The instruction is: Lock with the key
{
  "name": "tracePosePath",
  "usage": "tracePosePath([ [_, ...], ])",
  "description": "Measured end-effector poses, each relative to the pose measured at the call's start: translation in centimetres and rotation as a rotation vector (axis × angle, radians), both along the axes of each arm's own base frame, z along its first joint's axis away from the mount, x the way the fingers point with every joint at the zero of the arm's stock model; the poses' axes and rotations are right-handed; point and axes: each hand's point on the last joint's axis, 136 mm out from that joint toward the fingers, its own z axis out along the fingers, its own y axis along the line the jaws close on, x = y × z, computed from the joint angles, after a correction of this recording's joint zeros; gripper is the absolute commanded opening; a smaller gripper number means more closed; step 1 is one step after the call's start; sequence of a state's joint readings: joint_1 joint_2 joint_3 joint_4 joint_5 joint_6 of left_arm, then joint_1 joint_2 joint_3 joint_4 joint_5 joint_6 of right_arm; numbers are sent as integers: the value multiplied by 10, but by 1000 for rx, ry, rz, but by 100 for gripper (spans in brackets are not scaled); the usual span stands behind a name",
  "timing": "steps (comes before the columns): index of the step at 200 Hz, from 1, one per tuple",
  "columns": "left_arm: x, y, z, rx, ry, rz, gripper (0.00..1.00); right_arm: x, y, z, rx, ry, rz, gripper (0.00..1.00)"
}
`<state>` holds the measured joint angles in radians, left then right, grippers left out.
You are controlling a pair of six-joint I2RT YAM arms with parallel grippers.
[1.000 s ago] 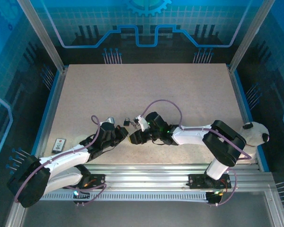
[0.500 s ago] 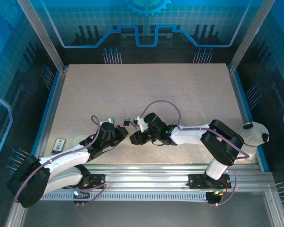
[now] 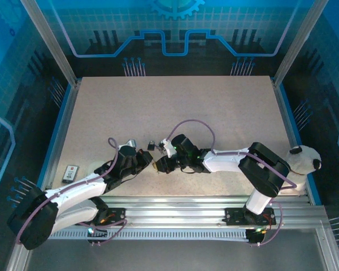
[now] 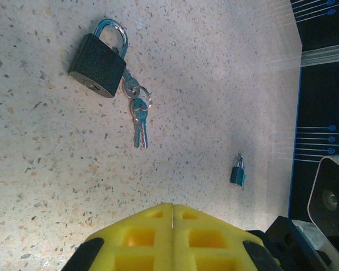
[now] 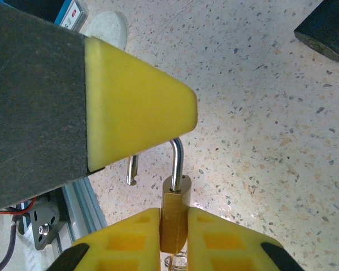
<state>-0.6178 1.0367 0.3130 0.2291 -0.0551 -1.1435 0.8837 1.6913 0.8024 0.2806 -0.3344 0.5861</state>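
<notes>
Right jaws: the right gripper [image 5: 174,217] is pinching the brass padlock [image 5: 175,195] by the flat sides of its body, with the yellow pads tight against it.
Brass padlock: it is standing upright between those pads. Its shackle [image 5: 178,155] is pointing up and standing open, the free end hanging clear of the body.
Left jaws: the left gripper [image 4: 172,213] is holding its yellow pads pressed together along one seam. Nothing is showing between them in the left wrist view.
Meeting point: one left finger [image 5: 133,107] is hanging just in front of the shackle and hiding its top. Seen from above, the left gripper [image 3: 149,164] and right gripper [image 3: 160,165] are sitting tip to tip, low over the near middle of the table [image 3: 226,107].
Dark padlock: the dark padlock [image 4: 97,66] is lying flat on the table ahead of the left gripper, with a ring of keys [image 4: 139,121] trailing from its side.
Teal padlock: a small teal padlock [image 4: 237,174] is lying well apart from the dark one.
Edges: a white remote [image 3: 70,172] is lying near the left rail, and a panda toy [image 3: 306,158] is sitting at the right rail.
</notes>
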Motion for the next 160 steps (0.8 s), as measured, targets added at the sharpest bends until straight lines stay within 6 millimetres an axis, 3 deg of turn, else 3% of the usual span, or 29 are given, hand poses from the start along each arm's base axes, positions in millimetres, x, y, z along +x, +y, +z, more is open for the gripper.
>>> tracePosePath([
  [15, 1, 0, 2, -4, -7, 0, 0, 1, 0, 2, 19, 10, 4, 0],
  [67, -1, -2, 12, -43, -64, -16, 0, -1, -6, 10, 127, 49, 33, 0],
  [160, -11, -10, 63, -138, -294, -114, 0, -10, -17, 58, 387, 69, 108, 0],
])
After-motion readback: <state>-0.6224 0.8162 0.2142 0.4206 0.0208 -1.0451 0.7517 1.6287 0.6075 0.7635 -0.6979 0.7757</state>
